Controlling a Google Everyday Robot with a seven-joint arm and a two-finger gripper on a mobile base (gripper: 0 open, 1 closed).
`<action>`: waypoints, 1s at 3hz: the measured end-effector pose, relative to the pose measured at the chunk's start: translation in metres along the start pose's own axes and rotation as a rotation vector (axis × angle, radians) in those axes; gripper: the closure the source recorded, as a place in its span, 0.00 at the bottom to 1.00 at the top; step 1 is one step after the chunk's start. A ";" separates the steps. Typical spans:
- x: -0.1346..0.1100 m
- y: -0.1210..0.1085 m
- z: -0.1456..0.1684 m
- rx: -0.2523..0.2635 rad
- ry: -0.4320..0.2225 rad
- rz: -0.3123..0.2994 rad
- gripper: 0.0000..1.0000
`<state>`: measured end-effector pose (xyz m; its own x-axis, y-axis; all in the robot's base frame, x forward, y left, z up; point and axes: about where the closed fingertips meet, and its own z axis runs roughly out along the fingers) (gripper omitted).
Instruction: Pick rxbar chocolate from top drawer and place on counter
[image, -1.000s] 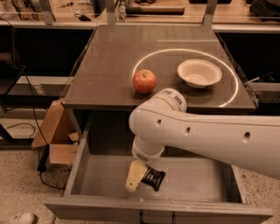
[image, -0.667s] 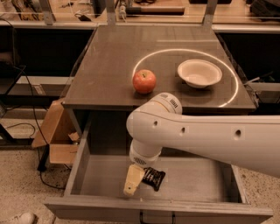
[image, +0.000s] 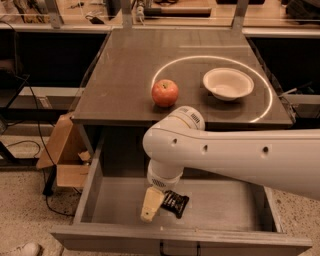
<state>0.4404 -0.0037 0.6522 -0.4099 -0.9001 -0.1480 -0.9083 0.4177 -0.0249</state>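
Observation:
The rxbar chocolate, a small black-wrapped bar, lies on the floor of the open top drawer, near its front middle. My gripper reaches down into the drawer from the white arm and sits right at the bar's left end, touching or almost touching it. The arm's wrist hides the gripper's upper part. The counter above the drawer is a dark grey-brown top with a bright ring-shaped light reflection.
A red apple and a white bowl stand on the counter near its front edge. A brown cardboard box sits on the floor left of the drawer. The white arm spans the drawer's right half.
The gripper has dropped slightly toward the drawer floor beside the bar and the arm has shifted a little. The bar, apple and bowl have not moved.

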 end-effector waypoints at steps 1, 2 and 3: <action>-0.002 -0.012 0.012 -0.002 0.011 0.031 0.00; -0.002 -0.012 0.012 -0.002 0.011 0.031 0.18; -0.002 -0.012 0.012 -0.002 0.011 0.031 0.21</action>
<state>0.4527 -0.0054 0.6413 -0.4384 -0.8882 -0.1374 -0.8954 0.4448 -0.0182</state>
